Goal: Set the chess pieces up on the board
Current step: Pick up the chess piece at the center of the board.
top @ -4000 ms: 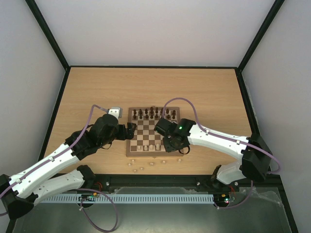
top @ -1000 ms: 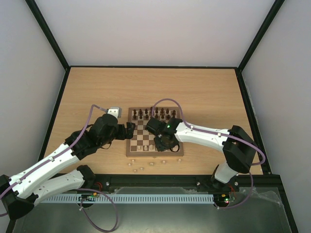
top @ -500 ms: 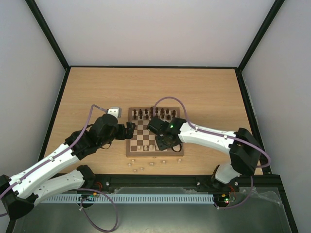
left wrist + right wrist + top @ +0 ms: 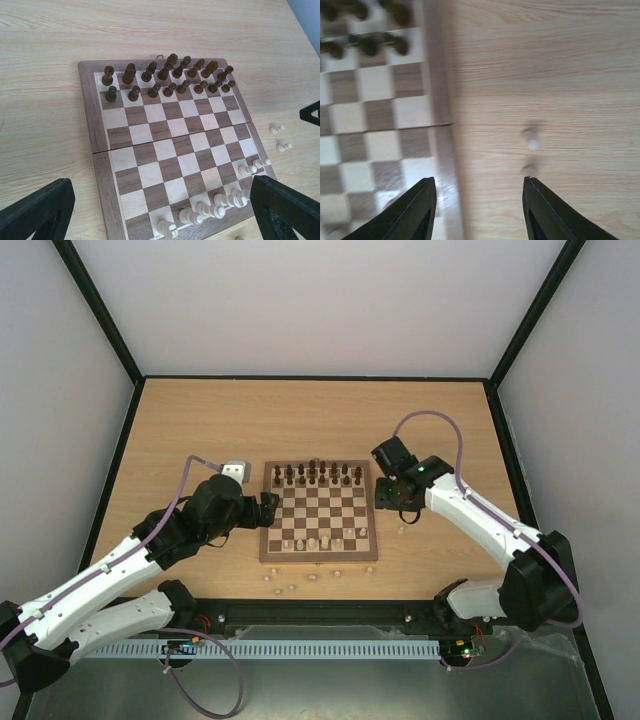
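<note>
Left claw (image 4: 268,508) spread wide, idle at the left edge of the board (image 4: 320,510). Board sits centred on the surface (image 4: 220,420): dark pieces (image 4: 318,475) fill both far rows, pale pieces (image 4: 312,542) only partly placed. Right claw (image 4: 477,200) has swung off the board, jaws parting and empty, over loose pale pawns (image 4: 534,144). Likely the next pick.
</note>
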Controlling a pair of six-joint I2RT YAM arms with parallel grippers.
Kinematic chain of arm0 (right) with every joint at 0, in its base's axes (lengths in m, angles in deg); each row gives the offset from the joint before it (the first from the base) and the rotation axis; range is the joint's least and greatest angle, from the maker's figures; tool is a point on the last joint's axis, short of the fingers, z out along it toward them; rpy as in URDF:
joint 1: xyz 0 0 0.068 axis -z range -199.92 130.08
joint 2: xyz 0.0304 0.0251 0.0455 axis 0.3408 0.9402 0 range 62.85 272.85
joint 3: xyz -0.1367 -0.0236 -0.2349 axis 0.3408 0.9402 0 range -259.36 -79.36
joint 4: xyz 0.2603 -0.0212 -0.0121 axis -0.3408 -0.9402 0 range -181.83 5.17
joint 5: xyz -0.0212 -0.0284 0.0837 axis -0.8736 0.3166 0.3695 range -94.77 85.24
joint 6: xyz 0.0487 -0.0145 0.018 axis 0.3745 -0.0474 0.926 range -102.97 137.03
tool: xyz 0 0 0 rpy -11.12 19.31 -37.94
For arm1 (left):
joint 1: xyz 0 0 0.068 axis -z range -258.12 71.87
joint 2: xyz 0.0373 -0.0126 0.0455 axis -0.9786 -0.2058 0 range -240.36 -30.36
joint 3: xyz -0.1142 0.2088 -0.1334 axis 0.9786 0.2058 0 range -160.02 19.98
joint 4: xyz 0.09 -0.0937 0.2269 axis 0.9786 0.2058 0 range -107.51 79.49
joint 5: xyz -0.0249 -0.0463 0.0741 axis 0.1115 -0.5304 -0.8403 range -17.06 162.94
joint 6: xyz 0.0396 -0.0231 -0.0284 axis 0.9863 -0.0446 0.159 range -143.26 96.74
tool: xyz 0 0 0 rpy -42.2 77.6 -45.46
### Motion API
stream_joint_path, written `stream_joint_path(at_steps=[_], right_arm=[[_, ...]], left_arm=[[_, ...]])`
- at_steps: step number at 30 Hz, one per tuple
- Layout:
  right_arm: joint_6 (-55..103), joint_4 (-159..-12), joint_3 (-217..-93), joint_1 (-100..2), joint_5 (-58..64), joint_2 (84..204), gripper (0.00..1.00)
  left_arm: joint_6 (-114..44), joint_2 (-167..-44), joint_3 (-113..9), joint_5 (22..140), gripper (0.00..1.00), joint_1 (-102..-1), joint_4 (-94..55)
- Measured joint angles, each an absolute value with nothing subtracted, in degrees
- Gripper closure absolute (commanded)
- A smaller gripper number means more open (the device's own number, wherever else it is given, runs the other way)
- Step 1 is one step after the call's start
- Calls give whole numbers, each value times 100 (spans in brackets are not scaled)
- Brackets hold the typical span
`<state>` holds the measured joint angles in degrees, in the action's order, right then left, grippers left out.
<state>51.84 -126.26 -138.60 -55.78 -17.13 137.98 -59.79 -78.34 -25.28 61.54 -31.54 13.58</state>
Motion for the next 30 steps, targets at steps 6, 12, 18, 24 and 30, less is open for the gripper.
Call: stream_joint_path(at_steps=[6,12,18,24,30], right_arm=[[4810,-12256,-13314,-4494,-1402,14218,55],[4657,-12151,-13159,-4328,-1260,14508,56],[4543,-11957,-13159,-4267,-1116,14993,61],[4434,-11815,-13159,-4035,-1044,15201,70],[4382,-11747,-13159,-3932,-1009,15302,75]], left_arm=[[-5942,-7843,-2528,6248,1,-3154,1334],[-5914,-7858,-2528,6309,1,-3156,1319],[-5855,-7880,-2528,6372,1,-3176,1299],[-5818,-7880,-2528,6416,1,-3232,1284],[-5789,-7911,-2528,6510,1,-3318,1270]])
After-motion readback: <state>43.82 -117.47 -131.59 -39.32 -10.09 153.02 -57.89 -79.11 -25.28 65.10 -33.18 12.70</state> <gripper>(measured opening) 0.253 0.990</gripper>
